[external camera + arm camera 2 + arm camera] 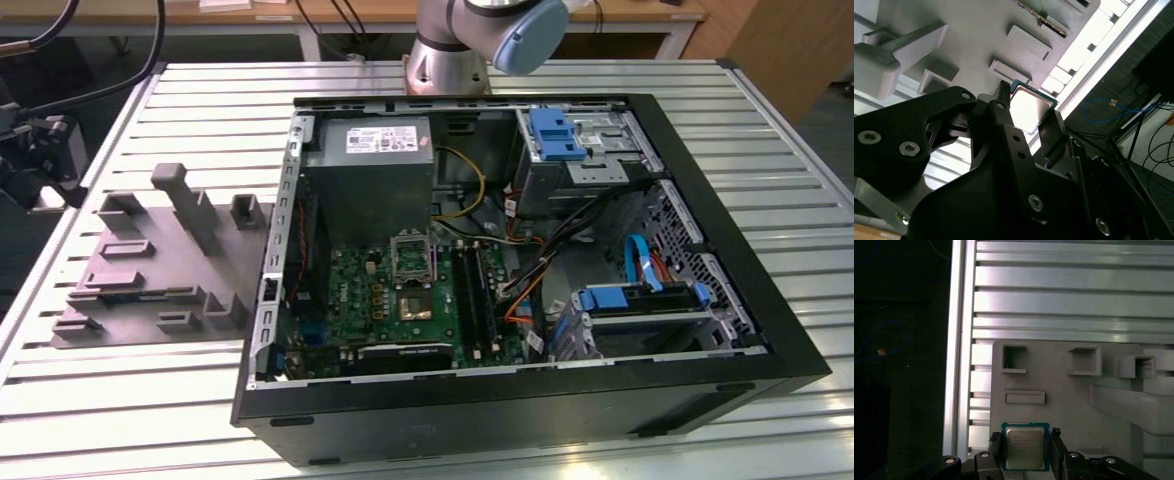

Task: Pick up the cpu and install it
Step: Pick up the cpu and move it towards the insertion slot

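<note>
The gripper (pixel 1025 435) is positioned over the grey fixture tray (pixel 1079 400), which lies flat on the slatted aluminium table (pixel 134 400). In both wrist views the cpu (pixel 1025 447) sits between the two black fingers (pixel 995 450), silvery top face up and its darker green rim visible around it. The jaws are narrowed to the width of the chip, with one finger against each of two opposite edges, so the gripper has hold of the cpu. The chip is raised clear of the tray surface. The cpu is near the tray border closest to the table's edge rail, just beside a shallow rectangular recess (pixel 1024 397) in the tray. In the exterior view the fixture tray stands at 9 o'clock of the open computer case (pixel 747 330), just beside its wall. The robot arm (pixel 481 30) rises at 12 o'clock of the case. Inside the case, the motherboard (pixel 387 300) lies toward 7 o'clock. The silver metal-framed socket (pixel 412 253) is at the 12 o'clock end of the motherboard, directly at 6 o'clock of the grey power supply box (pixel 380 160).
</note>
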